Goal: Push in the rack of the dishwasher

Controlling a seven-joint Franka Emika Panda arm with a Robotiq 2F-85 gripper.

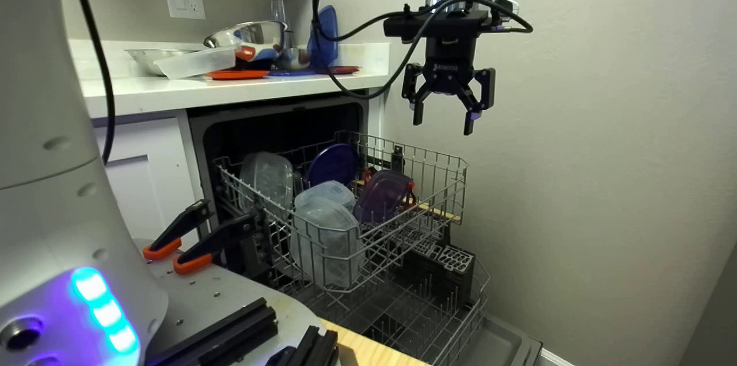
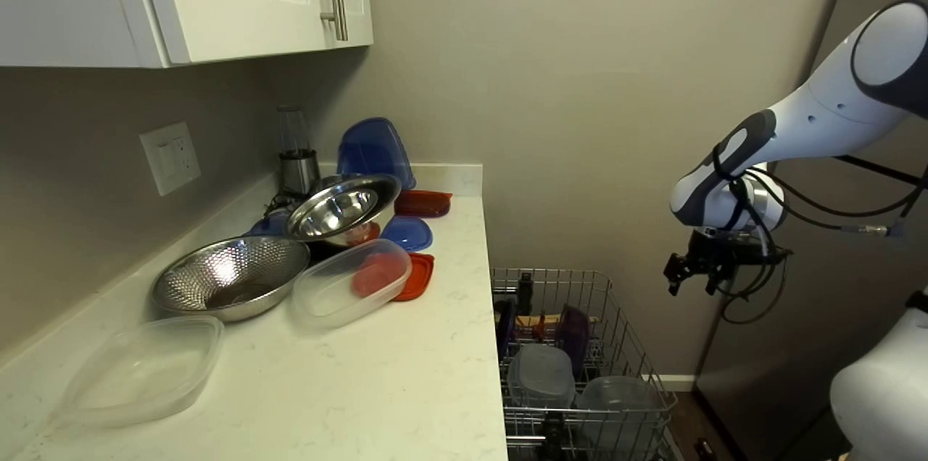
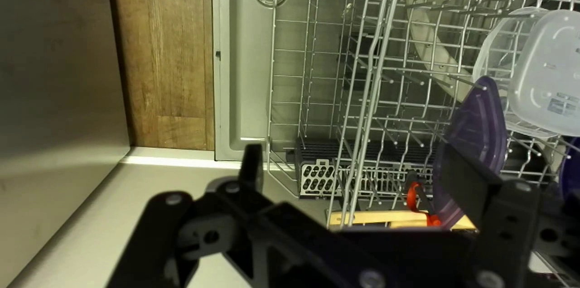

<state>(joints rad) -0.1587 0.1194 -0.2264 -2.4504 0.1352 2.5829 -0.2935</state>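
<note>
Presently, upper rack (image 1: 433, 173) of dishwasher (image 1: 198, 136) is extended, approx. mid-frame in an exterior view; push-in not yet done. Gripper (image 1: 443, 118) hangs upper right of that frame, fingers (image 1: 417, 114) spread, nothing between them, no contact w/ rack. From where I stand, est. progress: approach stage at most. Remaining (my judgement): lower to rim ht., bear on front rail (image 3: 372, 70), drive rack toward cavity (image 1: 253, 130), i.e. up-left in that frame, until seated. NB: lower rack (image 1: 411, 320) is also out, over dropped door (image 1: 501, 342); task doesn't specify which, upper presumed. Clearances: wall (image 1: 604, 153) runs just beside rack's far side, so little lateral room there. Wrist view, left of centre: floor strip (image 3: 163, 52) lies beyond door edge, btwn. it and steel panel (image 3: 59, 75) at far left; front rail should be reachable from this side. Counter (image 2: 435, 374), lower left in an exterior view, hides rack's inner end; keep gripper outboard of its edge. Caution: clear containers (image 1: 325, 239) and purple plastic piece (image 1: 384, 196) stand in rack; could shift or catch under cavity's top edge; exact headroom can't be told.
</note>
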